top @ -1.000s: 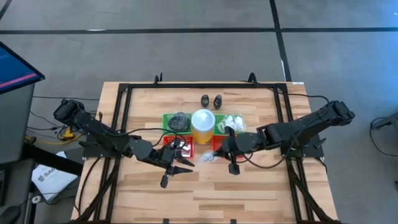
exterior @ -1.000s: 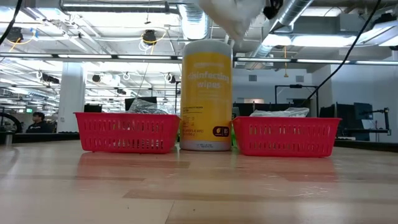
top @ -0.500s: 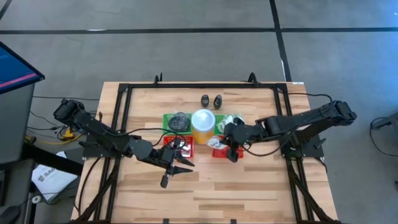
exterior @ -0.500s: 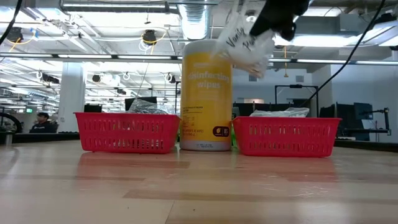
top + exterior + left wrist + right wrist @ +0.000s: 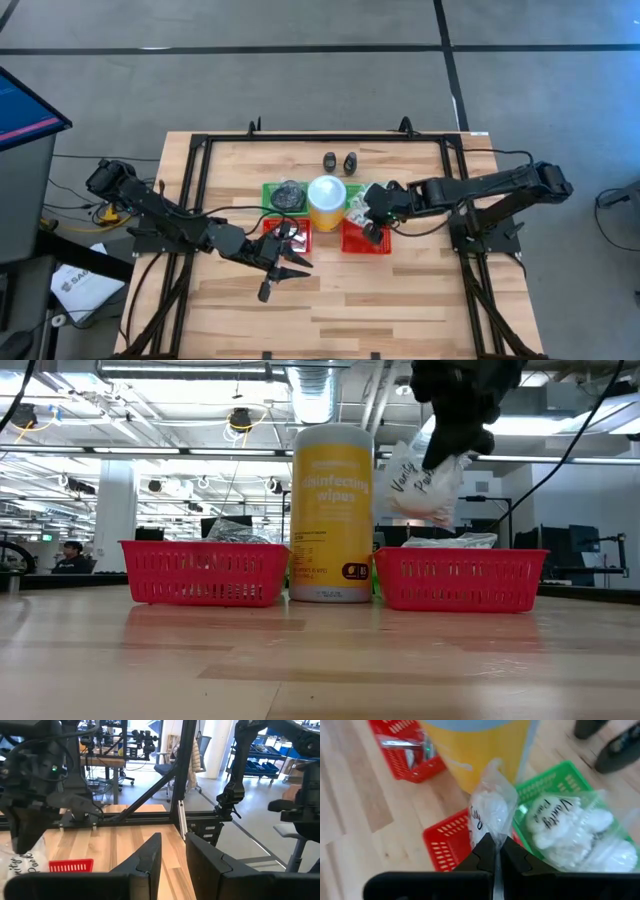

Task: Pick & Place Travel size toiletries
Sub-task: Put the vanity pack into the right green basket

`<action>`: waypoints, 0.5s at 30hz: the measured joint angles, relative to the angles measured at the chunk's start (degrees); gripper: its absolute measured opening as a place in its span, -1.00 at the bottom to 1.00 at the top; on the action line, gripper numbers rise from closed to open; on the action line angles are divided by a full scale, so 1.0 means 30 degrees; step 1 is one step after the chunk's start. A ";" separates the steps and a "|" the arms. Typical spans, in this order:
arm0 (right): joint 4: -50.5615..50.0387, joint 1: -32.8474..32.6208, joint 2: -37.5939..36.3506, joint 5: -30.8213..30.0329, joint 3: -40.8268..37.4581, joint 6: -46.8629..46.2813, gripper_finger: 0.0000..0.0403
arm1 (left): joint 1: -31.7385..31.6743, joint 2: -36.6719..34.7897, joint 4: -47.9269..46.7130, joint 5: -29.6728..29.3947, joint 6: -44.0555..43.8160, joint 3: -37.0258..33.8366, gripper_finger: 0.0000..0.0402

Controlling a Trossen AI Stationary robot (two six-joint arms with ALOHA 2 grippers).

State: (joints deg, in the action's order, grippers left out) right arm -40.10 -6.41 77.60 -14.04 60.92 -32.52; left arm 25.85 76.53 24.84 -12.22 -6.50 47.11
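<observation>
My right gripper (image 5: 371,226) is shut on a clear-wrapped white packet (image 5: 424,484), one of the travel size toiletries, above the right red tray (image 5: 366,243) beside the yellow wipes cylinder (image 5: 327,201). Another white packet (image 5: 570,827) lies in the right green tray (image 5: 555,782). A dark round pad (image 5: 288,196) rests in the left green tray. Silvery tubes (image 5: 407,747) lie in the left red tray (image 5: 287,237). Two tiny black bottles (image 5: 340,161) stand on the table behind. My left gripper (image 5: 288,262) hovers open by the left red tray, holding nothing. My right gripper pinches the packet's clear wrapper at one end (image 5: 492,836) between its two shut fingers. The fingers slant down from the table's right. The packet hangs below the fingers (image 5: 447,445), lifted clear above the red tray.
The four trays and the cylinder cluster at the table's middle. A black frame (image 5: 200,160) runs along the far and side edges. Bare wood (image 5: 330,310) lies toward the near edge.
My right gripper has carried the packet toward the table's far edge, from near the red tray's front to above that tray by the green one. It has sunk a little, tipped further downward and rolled. The packet stays hanging in the shut fingers.
</observation>
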 joint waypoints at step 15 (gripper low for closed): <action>-0.0500 0.3458 0.0000 0.0494 -0.0086 -0.0339 -1.00 | 0.0000 0.0000 -0.0003 -0.0025 -0.0007 0.0000 -0.60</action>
State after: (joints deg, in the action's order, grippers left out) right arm -41.60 3.97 77.60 -12.56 60.66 -33.53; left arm 25.85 76.53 24.83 -12.29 -6.52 47.11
